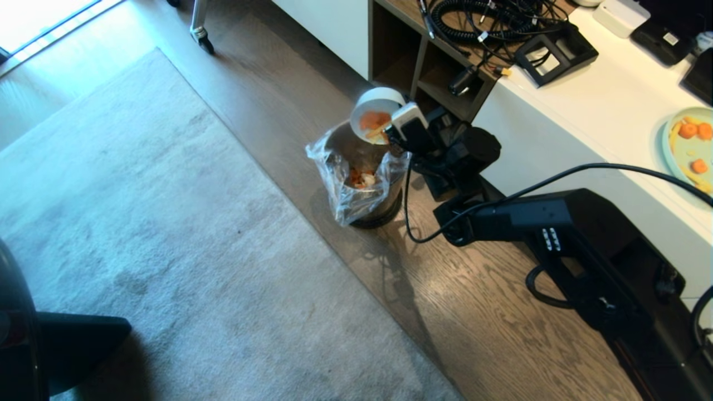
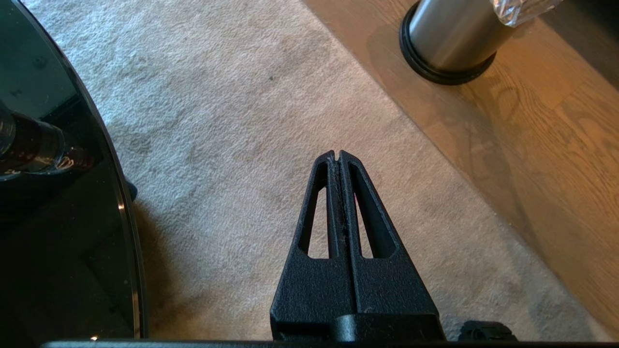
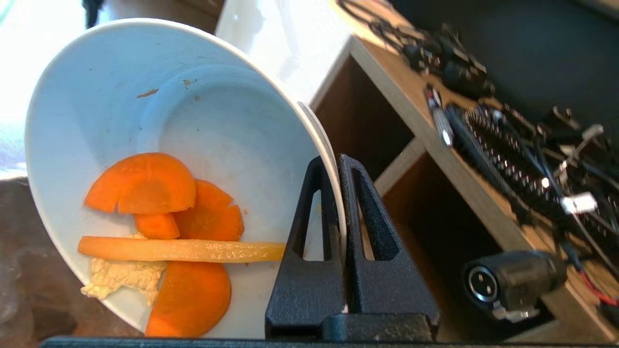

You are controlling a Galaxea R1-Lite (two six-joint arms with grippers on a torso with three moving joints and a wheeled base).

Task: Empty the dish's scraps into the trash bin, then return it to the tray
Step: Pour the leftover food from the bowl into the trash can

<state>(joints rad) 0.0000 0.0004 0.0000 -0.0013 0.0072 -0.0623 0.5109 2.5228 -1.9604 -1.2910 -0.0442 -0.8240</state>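
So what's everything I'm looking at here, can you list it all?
bowl: one, white, tipped over the bin, rim pinched by the right tool.
scraps: a few, orange slices and pale yellow bits, still in the bowl; more lie in the bin's bag.
trash bin: one, brushed metal with a clear bag liner, on the wood floor beside the rug.
rug: one, pale grey, on the floor.
plate: one, pale green with orange slices, on the white counter.
cables: a black tangle, on the shelf unit.
round table: one, glossy black, at the rug's edge.
right tool: one, black, shut on the bowl.
left tool: one, black, shut, empty, above the rug.
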